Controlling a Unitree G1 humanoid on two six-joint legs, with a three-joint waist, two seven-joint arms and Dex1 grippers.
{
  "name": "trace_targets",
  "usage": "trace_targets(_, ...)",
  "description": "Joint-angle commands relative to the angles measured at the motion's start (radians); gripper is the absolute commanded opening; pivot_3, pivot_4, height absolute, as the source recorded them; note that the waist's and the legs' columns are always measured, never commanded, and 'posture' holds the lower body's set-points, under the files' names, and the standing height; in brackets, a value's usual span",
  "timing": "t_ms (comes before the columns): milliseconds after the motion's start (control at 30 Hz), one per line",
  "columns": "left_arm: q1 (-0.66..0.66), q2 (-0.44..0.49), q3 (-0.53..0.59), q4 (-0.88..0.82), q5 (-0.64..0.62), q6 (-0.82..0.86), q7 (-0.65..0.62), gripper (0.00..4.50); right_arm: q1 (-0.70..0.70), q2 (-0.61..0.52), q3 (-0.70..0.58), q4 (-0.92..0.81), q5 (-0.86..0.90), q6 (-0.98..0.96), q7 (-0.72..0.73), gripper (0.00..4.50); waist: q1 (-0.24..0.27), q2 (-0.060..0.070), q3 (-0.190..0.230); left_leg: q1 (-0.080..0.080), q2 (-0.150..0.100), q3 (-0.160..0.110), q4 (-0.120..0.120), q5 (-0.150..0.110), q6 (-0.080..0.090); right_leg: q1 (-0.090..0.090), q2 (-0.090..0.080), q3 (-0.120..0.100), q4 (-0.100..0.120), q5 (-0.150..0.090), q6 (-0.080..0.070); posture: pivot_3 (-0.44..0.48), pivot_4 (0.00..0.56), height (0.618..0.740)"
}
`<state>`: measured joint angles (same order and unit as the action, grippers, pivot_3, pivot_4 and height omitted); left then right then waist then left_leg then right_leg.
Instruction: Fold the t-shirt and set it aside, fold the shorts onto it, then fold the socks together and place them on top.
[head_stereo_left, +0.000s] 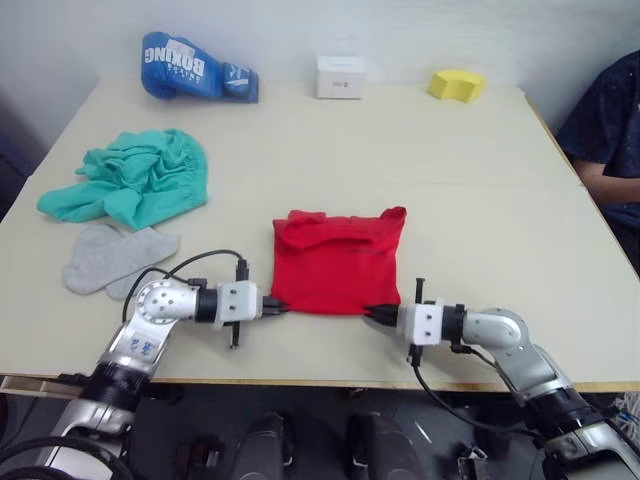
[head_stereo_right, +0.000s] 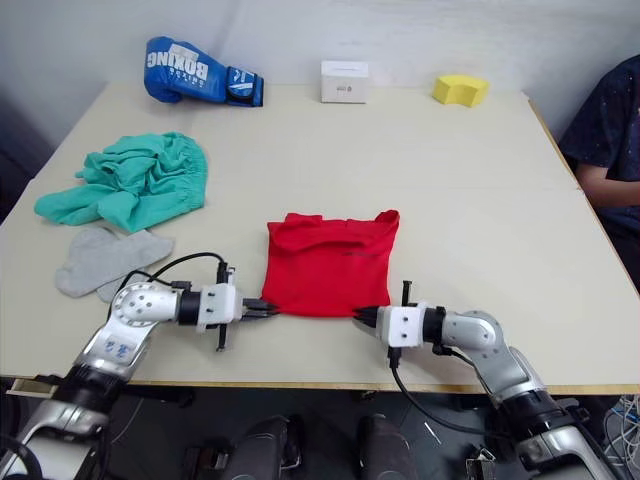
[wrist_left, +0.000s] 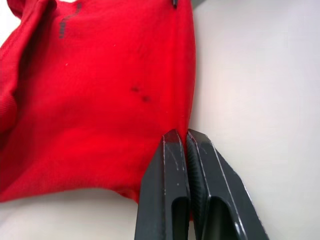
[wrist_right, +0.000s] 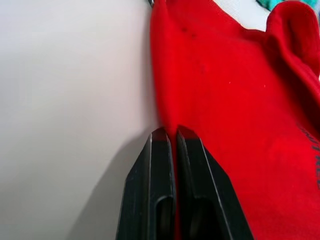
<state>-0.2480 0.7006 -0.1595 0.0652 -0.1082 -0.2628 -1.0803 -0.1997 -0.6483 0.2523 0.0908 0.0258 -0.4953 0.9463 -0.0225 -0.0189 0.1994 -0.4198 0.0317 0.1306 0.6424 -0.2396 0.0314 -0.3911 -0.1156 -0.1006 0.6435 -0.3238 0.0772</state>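
T-shirt: lies partly folded into a rough rectangle near the front edge of the surface, centred between my two arms. Neck end points away from me, with a rumpled fold across the far edge.

Left gripper: at the t-shirt's near left corner. In the left wrist view the fingers are pressed together with the red hem pinched between them.

Right gripper: at the near right corner. In the right wrist view its fingers are closed to a thin slit, red cloth edge caught in it.

Shorts: crumpled in a heap on the far left part of the surface, well apart from the t-shirt.

Socks: lie flat, overlapping, just in front of the shorts, to the left of my left arm.

Along the far edge: blue boxing glove, small white box, yellow block. A person's sleeve shows at the right edge.
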Motion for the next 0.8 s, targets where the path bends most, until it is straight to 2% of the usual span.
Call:
trace_targets(33,0.098,0.047,0.050,-0.117,-0.033,0.077,0.015,0.03,0.060,-0.053,-0.033,-0.075,0.047,0.012,0.032,0.00,-0.003,0.000,0.000,0.000,0.000,0.000,0.000,-0.001,0.002,0.000,0.000,0.000,0.000,0.000,0.000,0.000,0.150,0.740)
trace_targets(100,0.138,0.059,0.068,-0.160,-0.036,0.108,0.039,0.03,0.094,-0.065,-0.032,-0.117,0.062,0.035,0.038,0.00,-0.003,0.000,0.000,0.000,0.000,-0.002,0.001,-0.003,0.005,0.001,0.000,-0.001,0.001,0.000,0.000,0.000,0.150,0.740)
trace_targets(233,0.206,0.068,0.099,-0.224,-0.050,0.134,0.073,0.03,0.133,-0.069,-0.031,-0.149,0.070,0.091,0.035,0.00,-0.003,0.000,0.000,0.000,0.000,-0.004,0.001,-0.006,0.000,0.001,-0.001,-0.002,0.001,0.000,-0.001,0.000,0.150,0.740)
trace_targets(267,0.219,0.073,0.102,-0.235,-0.055,0.139,0.073,0.25,0.141,-0.069,-0.032,-0.163,0.091,0.116,0.043,0.00,-0.003,0.000,0.000,0.000,0.000,-0.004,0.001,-0.006,-0.001,0.001,-0.001,-0.002,0.001,0.000,-0.001,0.000,0.150,0.740)
trace_targets(400,0.263,0.089,0.135,-0.268,-0.095,0.142,0.058,1.31,0.174,-0.090,-0.041,-0.234,0.144,0.160,0.075,1.07,-0.002,0.001,0.000,0.000,0.000,-0.005,0.000,-0.007,-0.001,0.001,-0.001,-0.002,0.001,-0.001,-0.002,0.000,0.150,0.740)
trace_targets(467,0.295,0.103,0.204,-0.337,-0.264,0.200,-0.007,1.93,0.204,-0.126,-0.069,-0.313,0.226,0.225,0.107,1.78,-0.002,0.001,0.000,-0.001,0.000,-0.005,0.000,-0.007,-0.001,0.001,-0.001,-0.002,0.000,-0.001,-0.002,0.000,0.150,0.740)
trace_targets(500,0.293,0.101,0.242,-0.363,-0.346,0.250,-0.012,1.94,0.212,-0.139,-0.091,-0.352,0.276,0.270,0.111,2.08,-0.001,0.001,0.000,-0.001,0.001,-0.005,0.000,-0.007,-0.001,0.000,-0.001,-0.003,-0.001,-0.001,-0.002,0.000,0.150,0.740)
trace_targets(567,0.265,0.120,0.281,-0.386,-0.429,0.340,-0.019,1.94,0.200,-0.153,-0.133,-0.413,0.373,0.364,0.109,2.08,0.000,0.001,0.001,-0.002,0.001,-0.007,0.001,-0.007,-0.001,0.001,-0.001,-0.003,-0.001,-0.001,-0.002,0.000,0.150,0.740)
trace_targets(633,0.234,0.134,0.266,-0.373,-0.412,0.341,-0.049,1.94,0.165,-0.142,-0.157,-0.434,0.427,0.431,0.101,2.08,0.000,0.001,0.001,-0.001,0.001,-0.008,0.002,-0.007,-0.002,0.002,-0.001,-0.004,0.000,-0.001,-0.002,0.000,0.150,0.740)
trace_targets(667,0.206,0.130,0.239,-0.355,-0.390,0.340,-0.058,1.54,0.131,-0.127,-0.160,-0.426,0.438,0.461,0.094,1.62,0.000,0.002,0.001,0.000,0.001,-0.009,0.002,-0.007,-0.001,0.003,-0.001,-0.004,0.000,-0.001,-0.002,0.000,0.150,0.740)
trace_targets(733,0.135,0.093,0.170,-0.302,-0.331,0.301,-0.072,1.11,0.054,-0.086,-0.138,-0.368,0.397,0.463,0.090,1.12,0.000,0.003,0.000,0.001,0.001,-0.009,0.001,-0.007,-0.002,0.005,-0.001,-0.005,-0.001,-0.001,-0.002,0.000,0.150,0.740)
trace_targets(800,0.066,0.040,0.116,-0.246,-0.296,0.277,-0.076,0.49,-0.011,-0.048,-0.104,-0.297,0.342,0.431,0.108,0.45,0.001,0.003,0.000,0.000,0.000,-0.009,0.001,-0.007,-0.002,0.004,0.000,-0.005,-0.002,-0.001,-0.002,0.000,0.150,0.740)
